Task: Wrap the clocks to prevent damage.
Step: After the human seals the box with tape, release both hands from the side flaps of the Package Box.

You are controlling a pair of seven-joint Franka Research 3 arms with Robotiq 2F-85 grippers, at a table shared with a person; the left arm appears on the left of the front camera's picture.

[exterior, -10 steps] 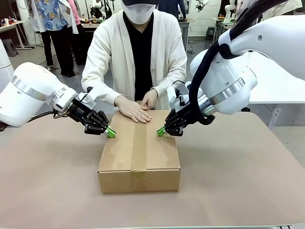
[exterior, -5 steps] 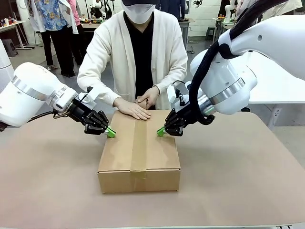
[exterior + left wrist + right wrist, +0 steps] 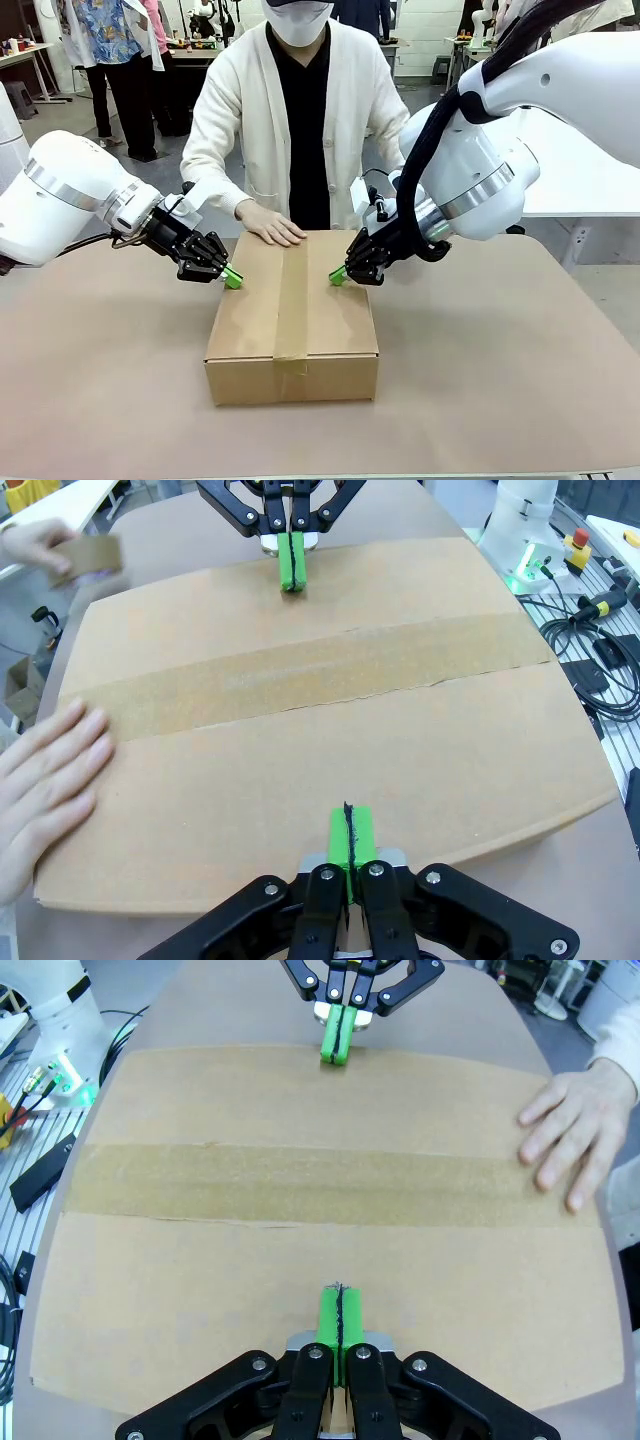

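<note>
A: What changed since the earlier frame?

B: The person stood up straighter. Both hands were at the far edge of the box (image 3: pixel 292 310) before; now only one hand (image 3: pixel 271 224) lies flat there. The other hand (image 3: pixel 30 542) has lifted off and holds a brown tape roll (image 3: pixel 88 555) in the left wrist view, blurred. Both arms haven't moved.

A: Arm poses?

B: Left gripper (image 3: pixel 232 277) comes in from the left, tilted down, green tips on the box top near its left edge. Right gripper (image 3: pixel 338 276) mirrors it from the right, tips on the top just right of the tape strip (image 3: pixel 291 305). They face each other across the strip.

A: Jaws?

B: Both closed tight, pads pressed together, nothing between them. Clear in both wrist views.

A: The person's flat hand?

B: Palm down, fingers spread, on the far left corner of the lid, just beside the strip's end.

A: And the clocks?

B: Can't see them. The box is closed, taped along its middle seam, sitting mid-desk (image 3: pixel 500 380). Can't tell what's inside.
</note>
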